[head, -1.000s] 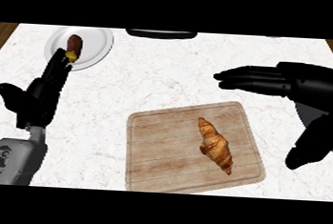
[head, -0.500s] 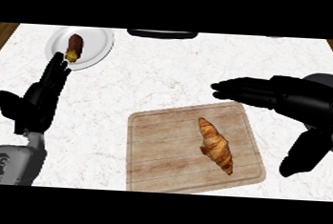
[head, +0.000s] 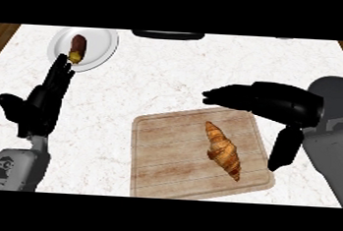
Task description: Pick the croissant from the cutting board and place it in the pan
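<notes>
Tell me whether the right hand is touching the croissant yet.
Apart. In the head view the right hand hovers by the cutting board's far edge, with bare board showing between its fingers and the croissant.

One head view looks steeply down on the counter [head: 169, 73] from above.

The croissant [head: 223, 150] is golden-brown and ridged, lying flat on the cutting board [head: 165, 156], a pale wooden slab with rounded corners. It sits right of the board's centre, its long axis running from 11 to 5 o'clock. The dark pan [head: 168, 34] lies at the right edge, largely hidden by the right arm
</notes>
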`<action>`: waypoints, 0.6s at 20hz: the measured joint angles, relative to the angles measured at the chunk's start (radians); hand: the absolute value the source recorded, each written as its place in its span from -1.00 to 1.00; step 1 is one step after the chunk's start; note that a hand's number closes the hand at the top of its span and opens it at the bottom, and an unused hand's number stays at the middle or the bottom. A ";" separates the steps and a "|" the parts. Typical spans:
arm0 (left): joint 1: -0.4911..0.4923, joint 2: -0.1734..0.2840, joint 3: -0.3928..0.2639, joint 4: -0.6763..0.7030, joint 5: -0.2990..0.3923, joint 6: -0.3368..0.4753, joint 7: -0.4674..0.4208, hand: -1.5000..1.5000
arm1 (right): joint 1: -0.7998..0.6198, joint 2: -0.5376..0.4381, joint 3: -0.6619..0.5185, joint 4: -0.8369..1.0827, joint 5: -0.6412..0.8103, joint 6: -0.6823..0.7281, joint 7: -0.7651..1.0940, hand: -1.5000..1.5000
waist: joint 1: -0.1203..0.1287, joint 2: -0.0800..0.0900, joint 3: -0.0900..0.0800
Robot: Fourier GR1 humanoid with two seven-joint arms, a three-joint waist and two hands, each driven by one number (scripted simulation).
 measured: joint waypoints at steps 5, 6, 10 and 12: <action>0.007 -0.007 0.018 0.006 -0.001 -0.021 -0.004 0.00 | 0.007 0.025 0.032 0.025 0.085 -0.012 -0.044 -1.00 | -0.001 0.000 0.000; 0.000 -0.001 0.029 0.014 0.002 -0.030 -0.005 0.00 | 0.015 0.025 0.038 0.028 0.105 -0.021 -0.057 -1.00 | -0.002 0.000 0.000; -0.008 -0.022 0.028 0.007 -0.020 -0.019 0.008 0.00 | 0.033 0.053 0.063 0.028 0.176 -0.039 -0.068 -1.00 | -0.003 -0.001 0.000; 0.000 -0.015 0.036 -0.013 -0.018 -0.029 0.020 0.00 | 0.059 0.057 0.081 -0.007 0.207 -0.038 -0.057 -1.00 | -0.004 -0.002 0.000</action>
